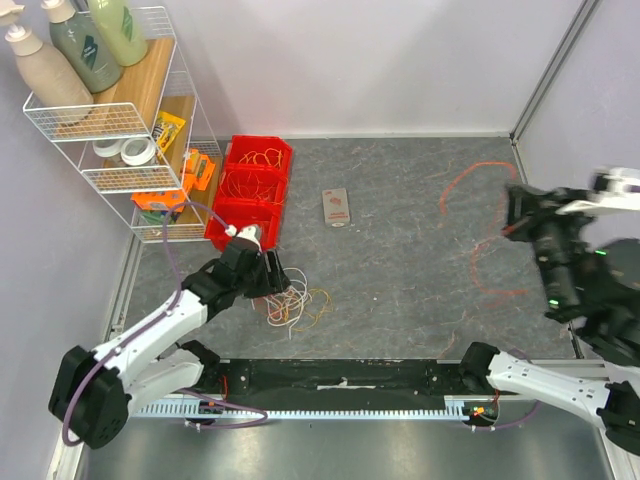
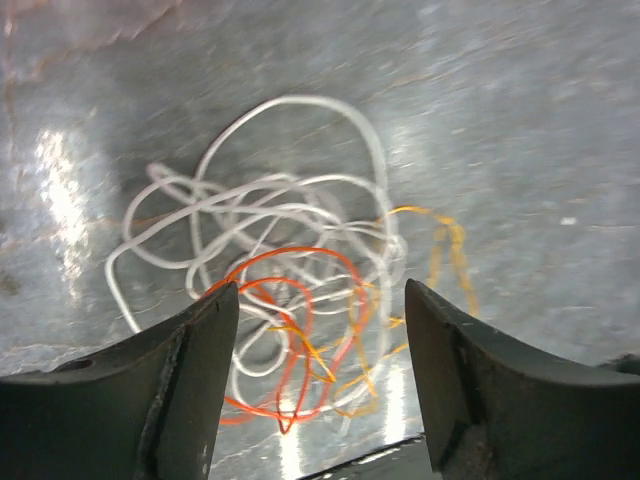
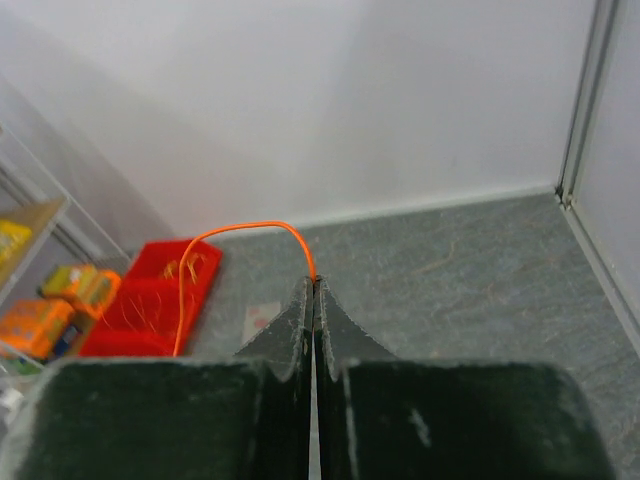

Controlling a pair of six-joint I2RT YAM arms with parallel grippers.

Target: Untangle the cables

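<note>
A tangle of cables, white, orange-red and yellow-orange, lies on the grey table near the front left. My left gripper hangs just above it. In the left wrist view the left gripper is open and empty, its jaws standing wide above the tangle. My right gripper is at the far right, raised and blurred. In the right wrist view the right gripper is shut on a thin orange cable that arcs left and down. That cable trails in loops over the right side of the table.
A red divided bin holding more wires stands at the back left; it also shows in the right wrist view. A white wire rack with bottles and packets stands left of it. A small card lies mid-table. A black strip runs along the near edge.
</note>
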